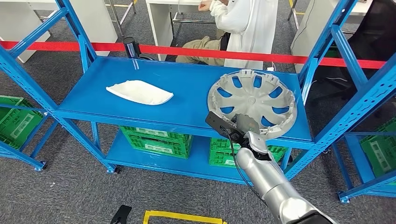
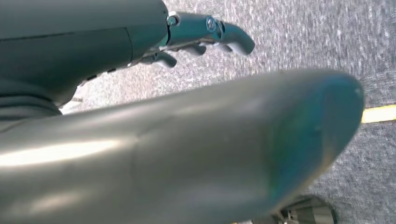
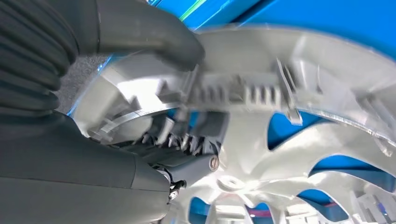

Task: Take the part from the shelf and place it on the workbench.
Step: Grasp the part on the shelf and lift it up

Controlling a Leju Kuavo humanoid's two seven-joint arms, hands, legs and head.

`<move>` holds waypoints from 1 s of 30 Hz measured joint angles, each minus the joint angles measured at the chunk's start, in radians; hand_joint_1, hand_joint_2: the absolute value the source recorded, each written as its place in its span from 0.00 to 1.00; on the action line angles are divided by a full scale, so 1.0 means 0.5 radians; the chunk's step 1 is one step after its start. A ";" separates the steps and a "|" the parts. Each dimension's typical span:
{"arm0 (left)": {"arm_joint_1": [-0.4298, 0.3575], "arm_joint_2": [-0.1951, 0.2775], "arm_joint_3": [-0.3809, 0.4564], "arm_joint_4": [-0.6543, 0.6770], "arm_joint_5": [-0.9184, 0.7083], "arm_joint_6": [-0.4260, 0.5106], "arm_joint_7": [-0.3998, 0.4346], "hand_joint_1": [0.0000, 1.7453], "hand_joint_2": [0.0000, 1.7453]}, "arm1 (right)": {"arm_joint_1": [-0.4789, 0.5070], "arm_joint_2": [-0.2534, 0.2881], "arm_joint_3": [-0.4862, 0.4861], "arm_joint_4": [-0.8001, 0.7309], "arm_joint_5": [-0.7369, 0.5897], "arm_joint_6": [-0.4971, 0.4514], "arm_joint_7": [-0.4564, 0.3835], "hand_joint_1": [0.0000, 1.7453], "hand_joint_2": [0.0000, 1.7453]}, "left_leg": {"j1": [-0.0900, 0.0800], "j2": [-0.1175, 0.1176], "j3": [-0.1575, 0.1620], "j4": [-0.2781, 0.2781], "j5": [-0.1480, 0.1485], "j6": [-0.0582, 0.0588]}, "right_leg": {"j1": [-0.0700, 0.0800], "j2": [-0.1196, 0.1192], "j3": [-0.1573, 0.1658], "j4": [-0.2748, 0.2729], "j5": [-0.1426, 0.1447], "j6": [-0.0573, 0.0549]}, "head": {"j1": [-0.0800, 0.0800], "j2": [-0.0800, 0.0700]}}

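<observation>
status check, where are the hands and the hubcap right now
Right hand grips near rim of hubcap, thumb over the edge. Hubcap on blue shelf, not lifted clear. Left hand hangs empty over carpet. White part lies apart, nothing blocking.

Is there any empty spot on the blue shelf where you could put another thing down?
Yes. The shelf top is bare between the white curved part and the silver wheel cover, and along the back edge by the red tape. The right end is crowded: the wheel cover fills it, with the right hand gripping its near rim.
</observation>
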State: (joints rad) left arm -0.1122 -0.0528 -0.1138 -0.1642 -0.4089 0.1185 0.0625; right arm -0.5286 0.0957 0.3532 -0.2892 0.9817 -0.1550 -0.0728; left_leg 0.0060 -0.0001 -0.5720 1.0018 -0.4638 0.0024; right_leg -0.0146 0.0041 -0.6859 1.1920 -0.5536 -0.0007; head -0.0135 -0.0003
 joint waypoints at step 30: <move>0.002 0.003 0.001 0.000 -0.012 -0.005 0.002 0.00 0.00 | 0.005 -0.024 -0.077 -0.004 -0.083 -0.030 -0.051 1.00 1.00 | 0.005 0.001 0.006 0.006 -0.010 0.001 | -0.008 0.001 0.019 -0.042 0.024 0.009 | 0.002 0.000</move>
State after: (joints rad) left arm -0.1112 -0.0514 -0.1131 -0.1640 -0.4147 0.1160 0.0636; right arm -0.5260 0.0837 0.3146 -0.2911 0.9404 -0.1701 -0.0981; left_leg 0.0084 0.0004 -0.5690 1.0049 -0.4687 0.0028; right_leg -0.0184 0.0046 -0.6763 1.1709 -0.5416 0.0036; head -0.0125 -0.0004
